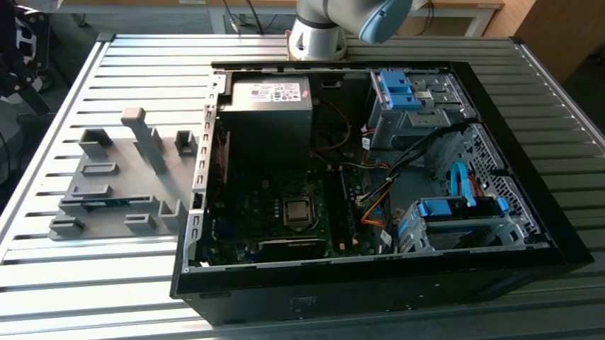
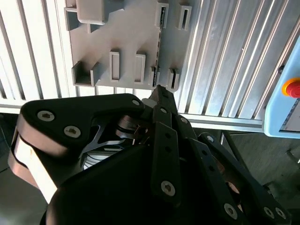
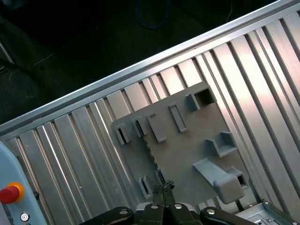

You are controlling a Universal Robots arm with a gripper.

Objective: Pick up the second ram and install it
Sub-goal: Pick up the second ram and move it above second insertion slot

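Note:
The second ram (image 1: 106,204) is a thin blue-green stick standing on edge in the slots of a grey holder block (image 1: 132,177), on the slatted table at the exterior view's left. In both wrist views it shows edge-on as a thin dark strip (image 2: 161,37) (image 3: 150,152) across the holder (image 2: 126,42) (image 3: 187,145). My gripper (image 2: 159,91) (image 3: 164,187) hangs well above the holder, near one end of the stick. Its black fingers are shut together with nothing between them.
An open black computer case (image 1: 378,276) lies at the exterior view's right of the holder, with the motherboard (image 1: 283,212), power supply (image 1: 269,92) and blue drive bays (image 1: 454,209) inside. A red stop button (image 2: 291,87) (image 3: 10,193) sits past the table's edge. The arm's base (image 1: 317,39) stands behind the case.

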